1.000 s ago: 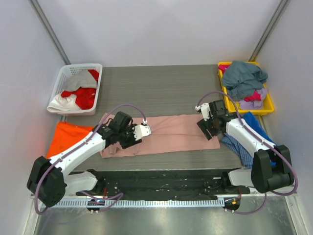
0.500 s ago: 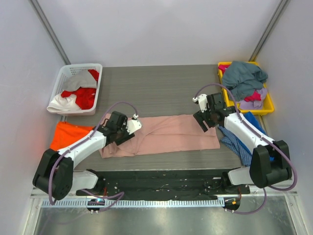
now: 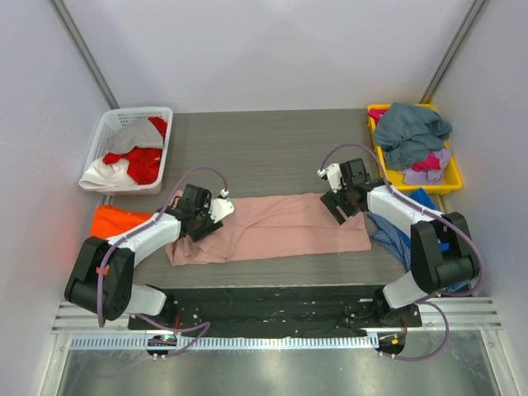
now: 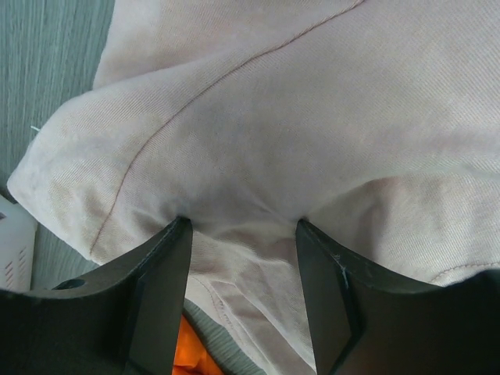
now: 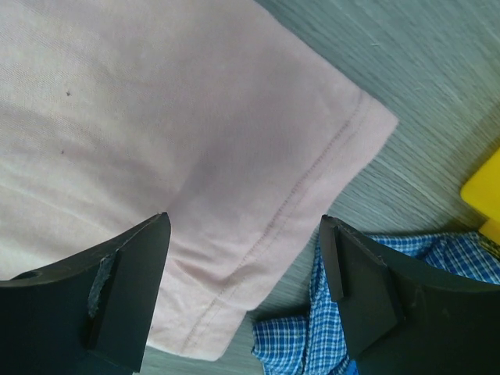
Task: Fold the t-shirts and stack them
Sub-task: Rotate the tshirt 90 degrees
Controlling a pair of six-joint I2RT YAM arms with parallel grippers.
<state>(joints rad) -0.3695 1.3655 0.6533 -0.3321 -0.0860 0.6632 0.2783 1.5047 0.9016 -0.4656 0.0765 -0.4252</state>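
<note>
A dusty-pink t-shirt [image 3: 280, 227] lies folded into a long strip across the middle of the table. My left gripper [image 3: 212, 214] is open, its tips resting on the shirt's left part, with pink fabric [image 4: 258, 141] between the jaws [image 4: 242, 230]. My right gripper [image 3: 334, 200] is open just above the shirt's right hemmed end [image 5: 234, 156], its jaws [image 5: 244, 226] astride the hem. A bright orange t-shirt [image 3: 111, 224] lies left of the pink one, and a bit of it shows in the left wrist view [image 4: 195, 359].
A white basket [image 3: 106, 128] at the back left holds red and white shirts. A yellow bin [image 3: 452, 177] at the back right holds a grey-teal shirt [image 3: 412, 128] and others. A blue checked shirt [image 3: 398, 239] lies by the pink shirt's right end [image 5: 312, 344].
My left gripper has drawn back to the left along the pink shirt. My right gripper has moved up and left to the shirt's far right corner. The shirt's left part is now rumpled, with a new slanting fold.
</note>
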